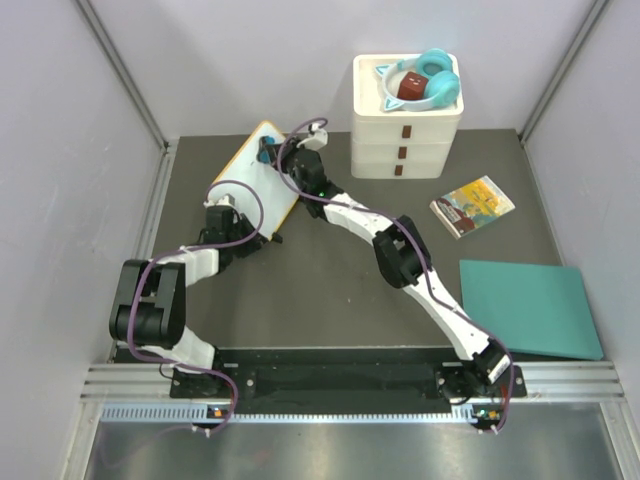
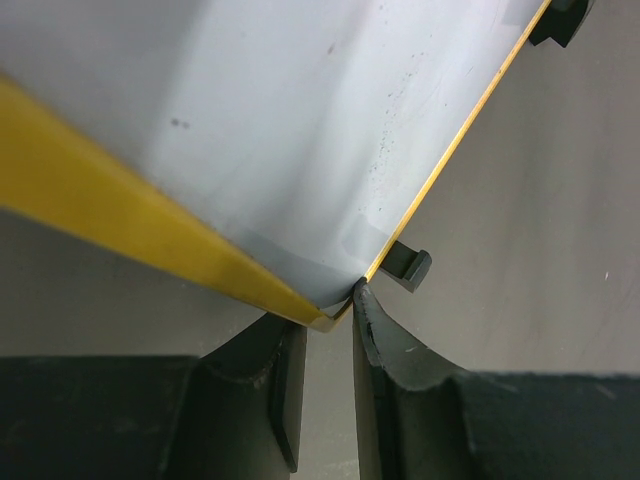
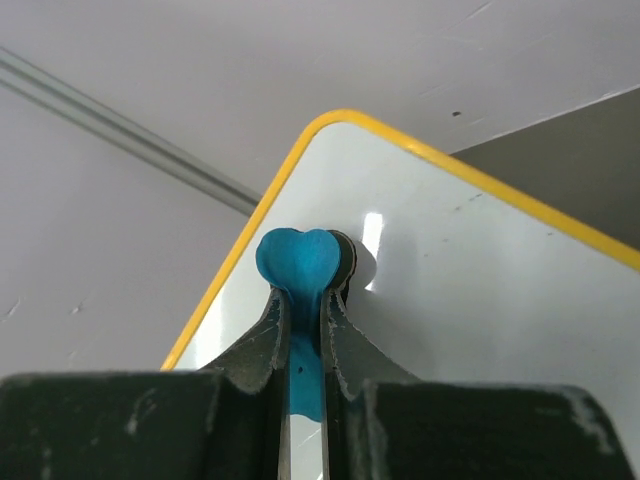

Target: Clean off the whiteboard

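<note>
Your right pincer (image 3: 305, 300) is closed narrow on a blue heart-shaped eraser (image 3: 298, 262), and the heart lies against the whiteboard (image 3: 450, 250) close to its far rounded corner. Your left pincer (image 2: 330, 312) is closed on the near corner of the board, which sits between its two fingers, so the board is held steady for you. The board stands tilted at the far left of the counter (image 1: 330, 290), just left of the white drawer box (image 1: 405, 130). In the left wrist view the surface looks almost clean. Only a few small dark specks (image 2: 180, 123) and some fine dust near the yellow rim show there. I judge that the wiping is well advanced. To do it well, press the eraser lightly and evenly, and draw it in long overlapping strokes from the far corner towards the near one. Do not loosen the left grip, because the board could slide or tip. Go slowly near the left fingers so that the two arms do not meet.
</note>
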Motion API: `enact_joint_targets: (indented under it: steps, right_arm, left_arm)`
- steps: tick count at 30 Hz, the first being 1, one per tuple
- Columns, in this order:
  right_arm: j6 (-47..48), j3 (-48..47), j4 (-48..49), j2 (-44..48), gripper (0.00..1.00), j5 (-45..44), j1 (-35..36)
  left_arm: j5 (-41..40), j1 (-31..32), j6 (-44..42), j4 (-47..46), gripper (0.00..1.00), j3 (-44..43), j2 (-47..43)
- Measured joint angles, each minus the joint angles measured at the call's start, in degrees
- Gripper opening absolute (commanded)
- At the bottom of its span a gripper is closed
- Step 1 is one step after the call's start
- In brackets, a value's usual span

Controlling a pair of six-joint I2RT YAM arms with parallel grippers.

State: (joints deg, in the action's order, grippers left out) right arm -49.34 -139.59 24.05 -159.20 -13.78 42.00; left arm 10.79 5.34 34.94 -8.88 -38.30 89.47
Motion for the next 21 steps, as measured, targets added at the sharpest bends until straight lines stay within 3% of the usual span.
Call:
enact_joint_targets:
  steps: [21]
  right_arm:
    - [4.17,-0.37,1.22,1.62,0.0,2.49,5.99]
  left_arm:
    - [-0.59,0.33,-0.37,0.04,0.0,0.07,-0.13]
